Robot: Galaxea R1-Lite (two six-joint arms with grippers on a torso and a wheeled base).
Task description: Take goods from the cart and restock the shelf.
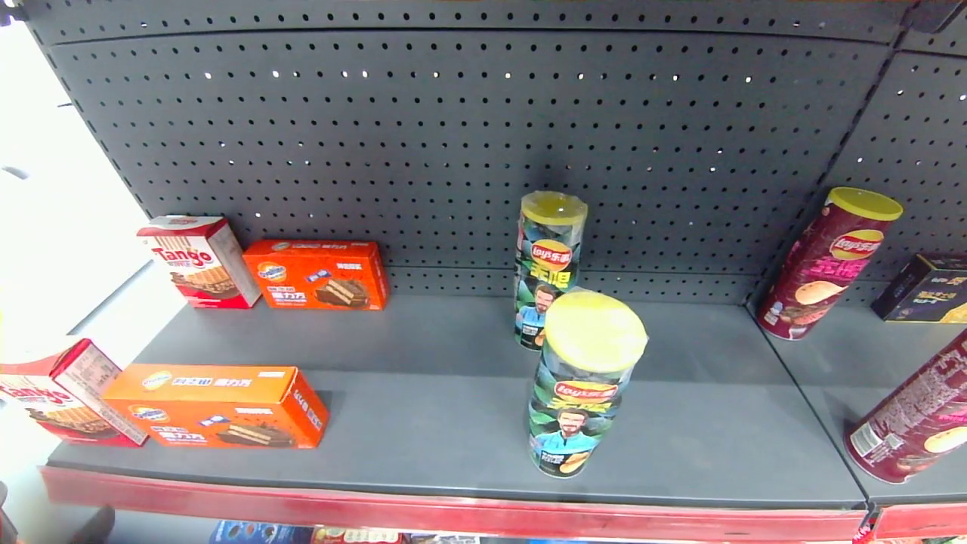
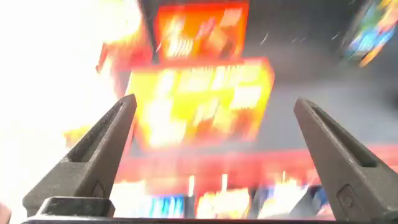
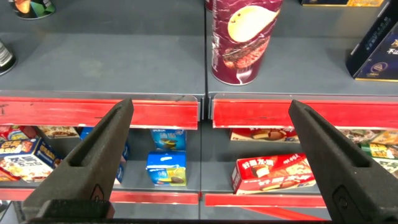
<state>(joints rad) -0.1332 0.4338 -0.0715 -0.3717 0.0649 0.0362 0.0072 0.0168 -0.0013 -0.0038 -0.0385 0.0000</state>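
Left tool (image 2: 214, 102): fingers wide, holding nothing; front orange box (image 2: 205, 124) lies dead ahead on the shelf (image 1: 453, 408), its long axis running across the gap. Right tool (image 3: 210, 104): fingers wide, empty, facing the red front edge (image 3: 155, 113), with an upright maroon can (image 3: 242, 37) just beyond. Judgement: left arm nearer the boxes, right nearer the cans; no stock in hand.

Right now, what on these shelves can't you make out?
Left wrist view: the orange cardboard box is blurred and washed by glare.
Head view: the front maroon cylindrical chip can is cut off by the right edge.
Head view: lower-shelf packets are hidden behind the red shelf lip.
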